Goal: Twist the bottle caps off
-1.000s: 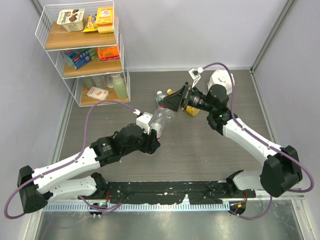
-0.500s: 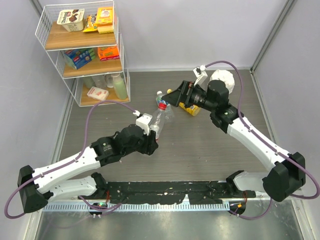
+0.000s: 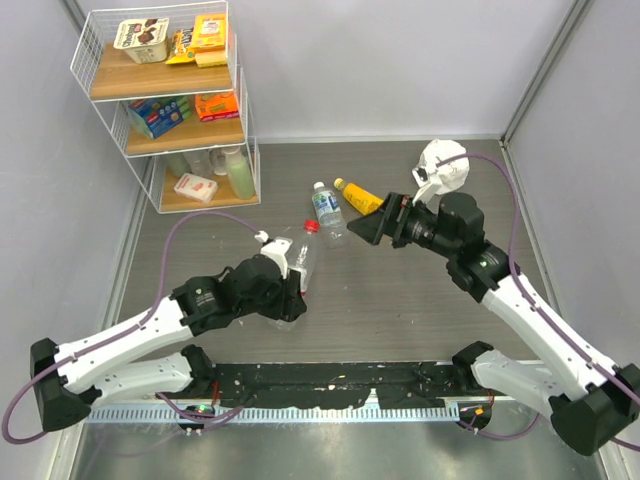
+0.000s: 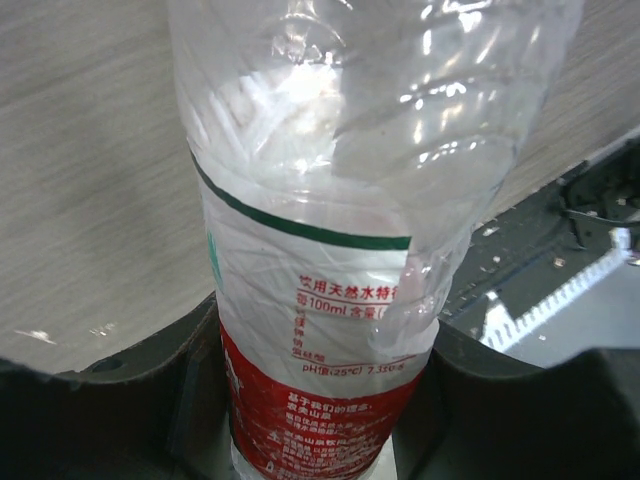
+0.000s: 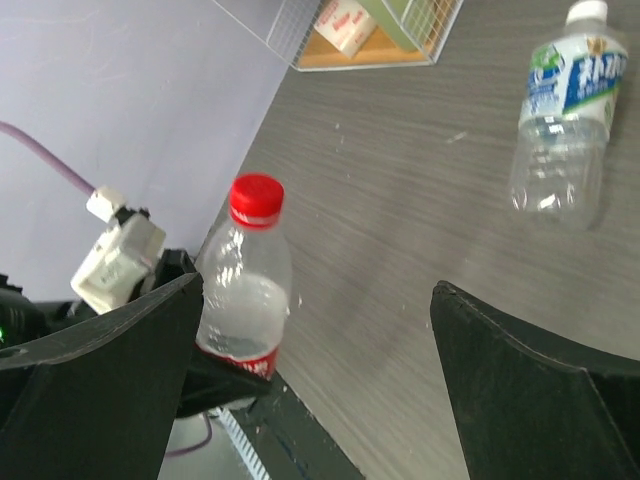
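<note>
We have the red-label bottle (image 4: 318, 340) clamped across its label in the left jaws and lifted off the table (image 3: 400, 290). Its long axis runs straight out from those jaws, tilted, with the red cap (image 5: 256, 197) at the far end where the left jaws cannot get at it.

The right jaws stand wide apart and empty. The cap lies ahead of them, near but not between them, off toward the finger on the left of the right wrist view. We judge the right arm (image 3: 520, 300) to be the free and nearer one, so the coming move turns on swinging its opening across onto the cap, in line with the bottle's axis.

We count three bottles and three caps, every cap on. The blue-white-label bottle (image 5: 562, 110) with its white cap (image 5: 587, 12) lies on the table ahead of the right jaws, toward their other finger. The yellow bottle (image 3: 364, 199) with its yellow cap (image 3: 339, 184) lies just beside them.
</note>
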Tool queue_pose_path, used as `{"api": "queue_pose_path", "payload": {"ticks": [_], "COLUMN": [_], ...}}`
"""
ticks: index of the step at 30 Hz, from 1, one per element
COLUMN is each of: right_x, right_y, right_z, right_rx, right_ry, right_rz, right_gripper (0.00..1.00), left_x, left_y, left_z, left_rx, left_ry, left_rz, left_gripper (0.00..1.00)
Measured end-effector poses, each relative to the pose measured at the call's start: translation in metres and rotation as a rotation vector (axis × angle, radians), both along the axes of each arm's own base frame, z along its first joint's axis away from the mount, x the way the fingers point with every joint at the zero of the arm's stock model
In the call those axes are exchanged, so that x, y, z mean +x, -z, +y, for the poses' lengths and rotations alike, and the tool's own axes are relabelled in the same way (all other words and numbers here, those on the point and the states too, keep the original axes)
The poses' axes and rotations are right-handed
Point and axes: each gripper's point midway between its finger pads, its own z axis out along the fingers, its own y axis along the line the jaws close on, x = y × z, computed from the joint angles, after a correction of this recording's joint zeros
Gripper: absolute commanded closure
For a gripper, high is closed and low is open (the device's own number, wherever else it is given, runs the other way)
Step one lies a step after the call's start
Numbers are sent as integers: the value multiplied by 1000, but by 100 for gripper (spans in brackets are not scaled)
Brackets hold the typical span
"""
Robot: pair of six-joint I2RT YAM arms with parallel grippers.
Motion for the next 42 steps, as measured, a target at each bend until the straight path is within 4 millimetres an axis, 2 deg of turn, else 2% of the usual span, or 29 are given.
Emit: {"api": "queue_pose_path", "payload": {"ticks": [4, 8, 12, 15, 24, 29, 35, 38, 42], "right_x": [-28, -54, -69, -71, -58, -37, -13, 1, 21], "right_y": [6, -9, -11, -2, 45, 62, 93, 99, 95], "right_z": [-17, -40, -55, -59, -54, -41, -25, -16, 4], "right_rx": [-19, -17, -32, -59, -146, -165, -203, -210, -208], "right_ry": [8, 45, 72, 84, 93, 82, 77, 77, 62], "right_rz": [20, -32, -54, -27, 103, 155, 247, 271, 262], "right_gripper": [0, 0, 0, 0, 0, 0, 0, 0, 0], "left_x": [-15, -29, -34, -34, -32, -27, -16, -9, 1], "left_y": [-2, -1, -1, -1, 18, 24, 35, 39, 37], "left_z": [4, 16, 22, 22, 28, 32, 39, 43, 48], "left_rx": [-84, -172, -217, -227, -182, -165, -68, -11, 36], "left_ry": [-16, -42, -66, -74, -95, -110, -138, -162, -186], "left_rz": [48, 66, 73, 79, 77, 49, 18, 3, -36], "left_gripper": [100, 100, 100, 100, 100, 100, 100, 100, 100]}}
